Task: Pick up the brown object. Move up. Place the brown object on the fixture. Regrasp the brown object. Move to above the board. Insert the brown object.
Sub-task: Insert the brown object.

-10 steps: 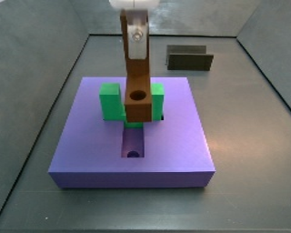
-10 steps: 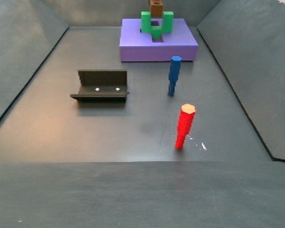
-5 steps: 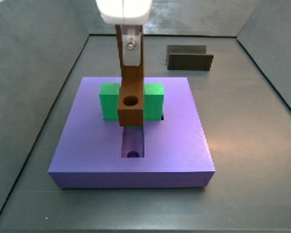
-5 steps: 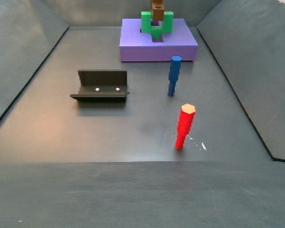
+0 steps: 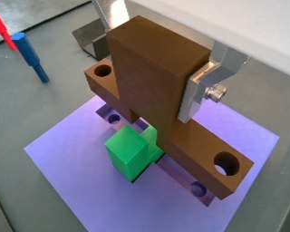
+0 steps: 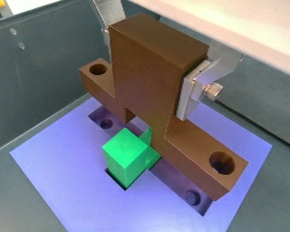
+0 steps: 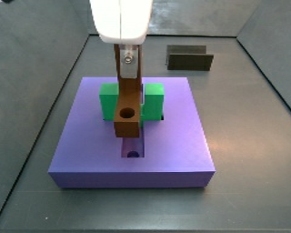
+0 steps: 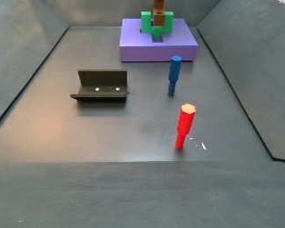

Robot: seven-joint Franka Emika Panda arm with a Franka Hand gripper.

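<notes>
My gripper point(image 7: 127, 62) is shut on the brown object point(image 7: 127, 109), a bar with a raised middle and a round hole near each end. The bar is held level over the board point(image 7: 175, 127), a purple slab, above the slot, with its middle at the green U-shaped block point(image 7: 109, 100). It is not in the slot yet. In both wrist views a silver finger point(image 5: 199, 86) point(image 6: 196, 87) presses the raised middle of the brown object point(image 5: 148, 72) point(image 6: 154, 82) above the green block point(image 5: 131, 149) point(image 6: 130, 154). The fixture point(image 7: 189, 58) point(image 8: 101, 86) stands apart on the floor.
A blue peg point(image 8: 175, 76) and a red peg point(image 8: 184, 127) stand upright on the floor apart from the fixture and the board point(image 8: 181, 49). Grey walls enclose the floor on all sides.
My gripper has moved down with the brown object; it is still above the slot in the board.
</notes>
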